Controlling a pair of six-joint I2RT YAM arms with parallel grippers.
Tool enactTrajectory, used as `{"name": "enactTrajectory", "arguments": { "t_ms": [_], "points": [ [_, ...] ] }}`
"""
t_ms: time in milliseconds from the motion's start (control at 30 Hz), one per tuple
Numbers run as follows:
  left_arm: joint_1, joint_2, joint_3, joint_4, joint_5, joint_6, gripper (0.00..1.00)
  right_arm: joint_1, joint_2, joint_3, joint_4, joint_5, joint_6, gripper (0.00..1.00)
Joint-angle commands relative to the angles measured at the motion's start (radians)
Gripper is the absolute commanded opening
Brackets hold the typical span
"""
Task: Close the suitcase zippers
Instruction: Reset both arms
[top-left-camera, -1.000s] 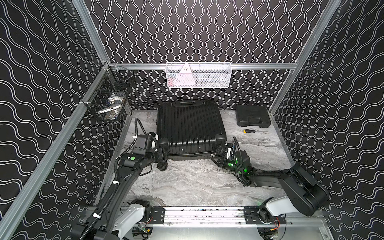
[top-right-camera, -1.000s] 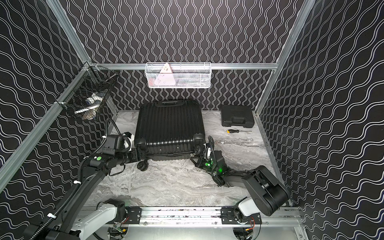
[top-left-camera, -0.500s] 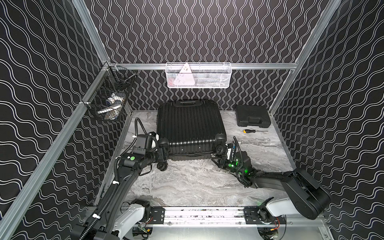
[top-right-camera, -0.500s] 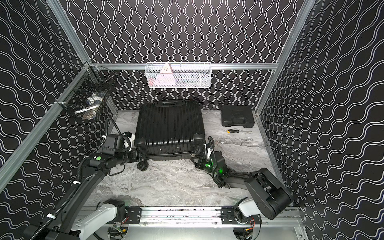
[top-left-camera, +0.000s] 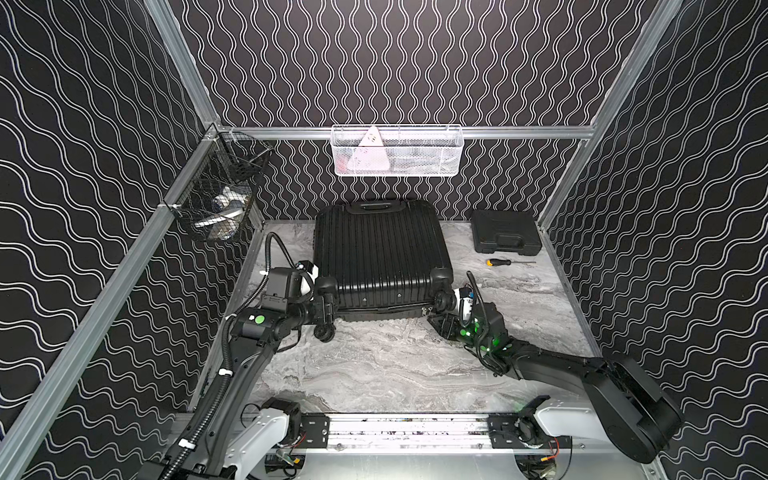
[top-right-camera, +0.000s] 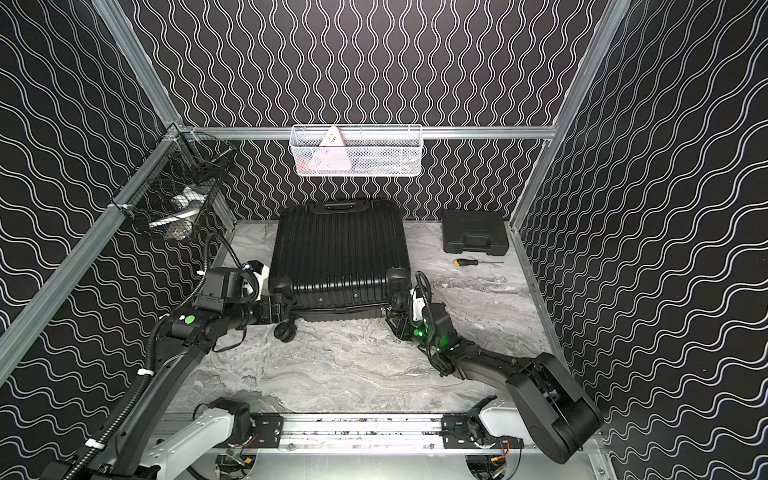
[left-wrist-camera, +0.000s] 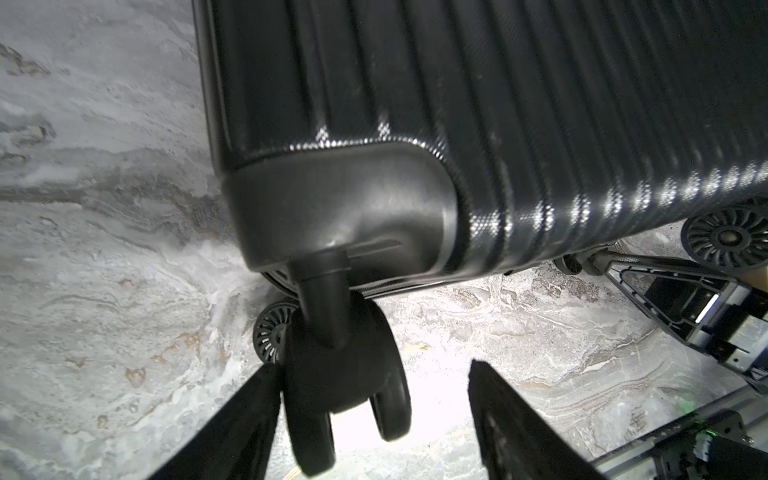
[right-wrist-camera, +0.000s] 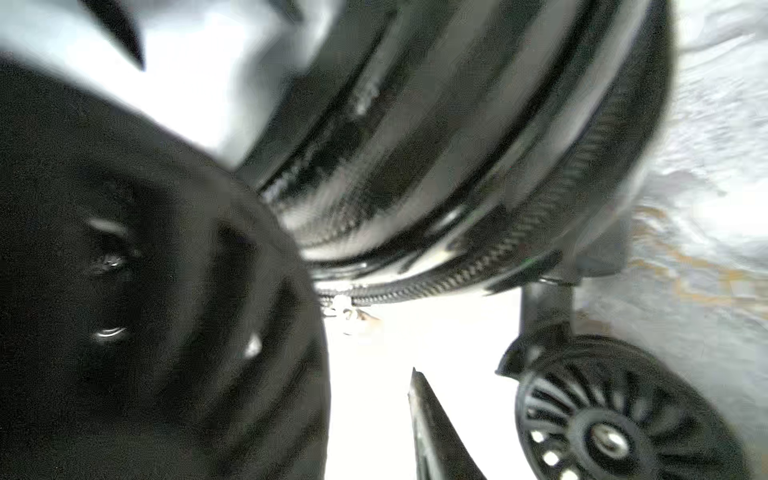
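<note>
Suitcase lies flat near the tabletop's far edge, shells together, wheels toward the near edge. At its near-left corner the left gripper stands open around a wheel. At the near-right corner the right gripper has its jaws parted, empty as far as the blur shows, near a silvery zipper pull. A tool case and screwdriver occupy the far-right corner.

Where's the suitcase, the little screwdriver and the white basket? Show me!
suitcase (top-left-camera: 380, 249), in a top view, middle of its ribbed top shell.
screwdriver (top-left-camera: 498, 262), in a top view, on its handle.
white basket (top-left-camera: 419, 164), in a top view, on its front mesh wall.
</note>
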Motion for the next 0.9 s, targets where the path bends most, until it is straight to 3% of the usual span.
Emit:
{"name": "enactTrajectory", "arguments": {
  "t_ms": [0, 133, 533, 867],
  "points": [
    [0.000, -0.005, 0.024, 0.016, -0.032, 0.059, 0.75, 0.001, -0.032, 0.016, -0.107, 0.084, -0.046, 0.42],
    [-0.001, -0.015, 0.039, 0.017, -0.128, 0.089, 0.75, 0.001, -0.087, 0.019, -0.199, 0.177, -0.076, 0.48],
    [0.001, -0.023, 0.056, 0.081, -0.468, 0.079, 0.77, 0.001, -0.264, 0.026, -0.406, 0.501, -0.167, 0.50],
    [0.056, 0.014, 0.056, 0.186, -0.602, 0.069, 0.80, -0.025, -0.307, 0.080, -0.402, 0.706, -0.339, 0.51]
  ]
}}
